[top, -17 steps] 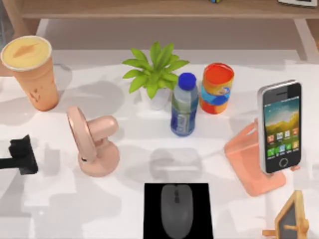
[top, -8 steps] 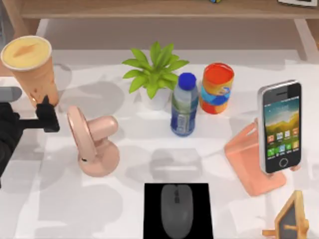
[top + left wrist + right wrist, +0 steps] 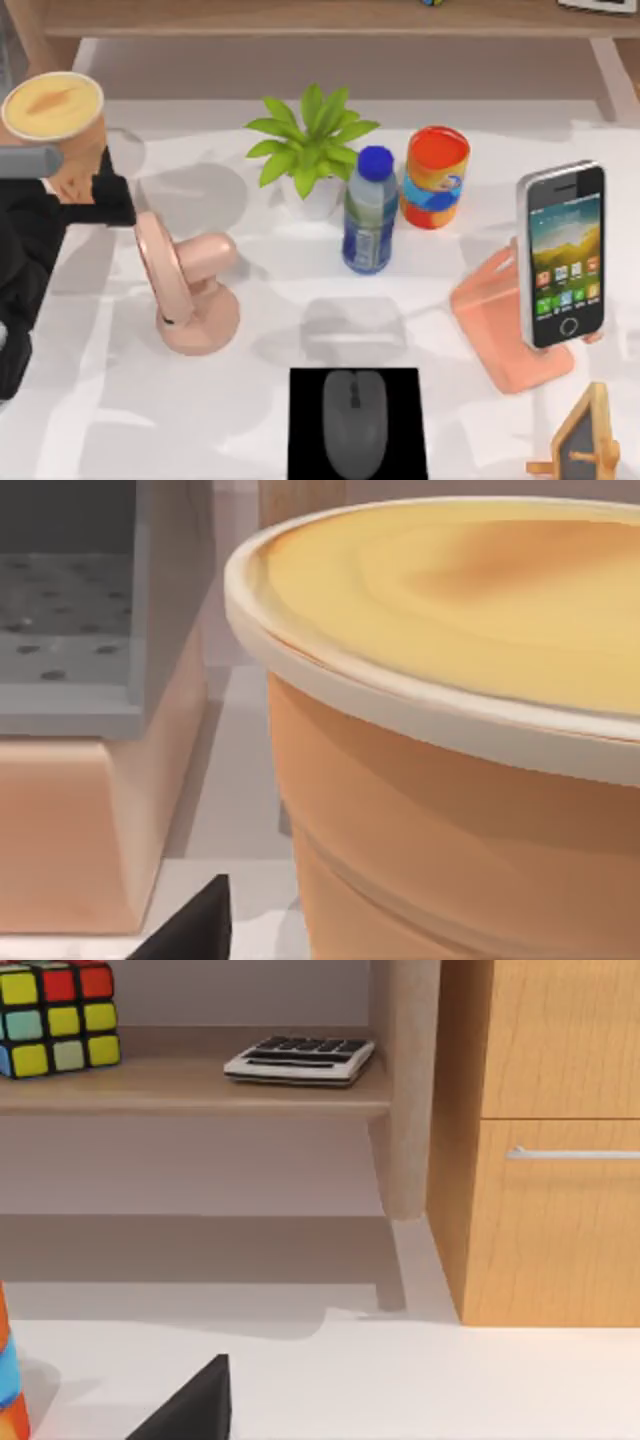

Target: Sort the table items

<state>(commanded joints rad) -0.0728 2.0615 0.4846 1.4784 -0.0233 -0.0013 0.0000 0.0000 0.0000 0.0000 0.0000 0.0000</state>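
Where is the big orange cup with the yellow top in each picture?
Top view: the orange cup stands at the table's far left corner, with the left gripper right beside it.
Left wrist view: the cup looms very close.
Right wrist view: not in it.
Shared landmark: the cup's pale rim.

1 cup point(image 3: 58, 125), 1 smartphone point(image 3: 563, 255), 1 mouse point(image 3: 354, 423), 1 fan point(image 3: 185, 285), 1 bottle point(image 3: 369, 212)

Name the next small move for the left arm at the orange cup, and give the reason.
Probably ease the left gripper the last bit forward around the tall orange cup with the yellow top, then close. In the top view the gripper sits right at the cup's lower side on the white tabletop, and the left wrist view has the cup wall looming close, while the pink desk fan stands just beside.
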